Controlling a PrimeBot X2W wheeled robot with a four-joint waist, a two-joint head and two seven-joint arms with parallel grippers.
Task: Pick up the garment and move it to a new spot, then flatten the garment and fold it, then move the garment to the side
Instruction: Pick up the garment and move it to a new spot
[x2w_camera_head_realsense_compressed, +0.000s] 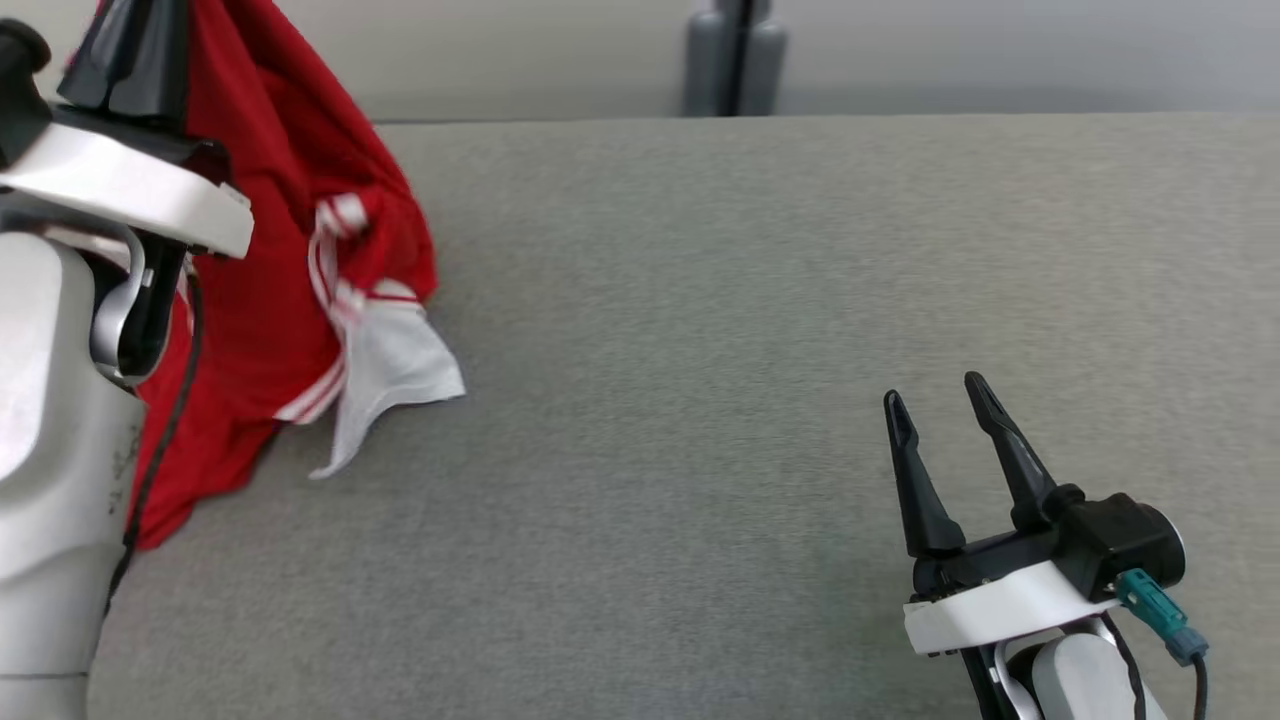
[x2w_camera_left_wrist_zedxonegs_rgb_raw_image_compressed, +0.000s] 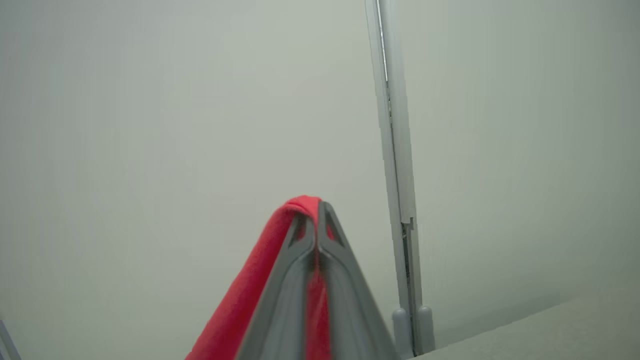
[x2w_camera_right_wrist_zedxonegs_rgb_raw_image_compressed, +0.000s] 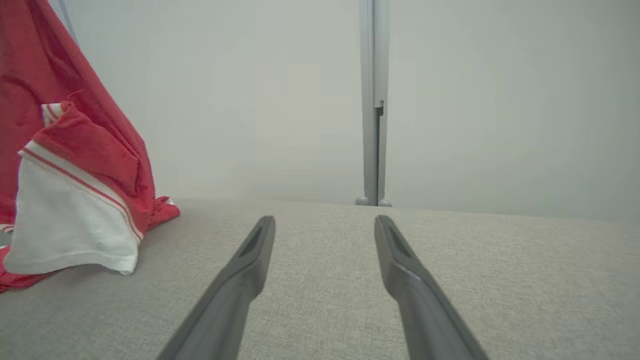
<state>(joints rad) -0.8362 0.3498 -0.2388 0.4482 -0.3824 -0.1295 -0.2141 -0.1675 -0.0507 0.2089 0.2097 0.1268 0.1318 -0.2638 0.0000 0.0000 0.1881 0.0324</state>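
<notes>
With its jaws pinched on the red cloth garment with white striped trim (x2w_camera_head_realsense_compressed: 300, 200), which hung at the far left with its hem on the grey fabric table (x2w_camera_head_realsense_compressed: 750, 350), the left gripper (x2w_camera_left_wrist_zedxonegs_rgb_raw_image_compressed: 316, 215) probably needed a higher, slow carry, while the right gripper (x2w_camera_head_realsense_compressed: 934, 392) waited wide open and empty.

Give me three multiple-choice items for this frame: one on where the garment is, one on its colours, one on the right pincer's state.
1. Where is the garment?
A. Hanging from the left pincer
B. Spread flat mid-table
C. Folded at the right edge

2. What are its colours?
A. Blue and yellow
B. Red and white
C. All green

3. The right pincer is:
A. Shut on the garment
B. Shut, empty
C. Open, empty

Answers:
1 A, red cloth is clamped in it.
2 B, a red body with a white panel and stripes.
3 C, its jaws stand apart with nothing between.
</notes>
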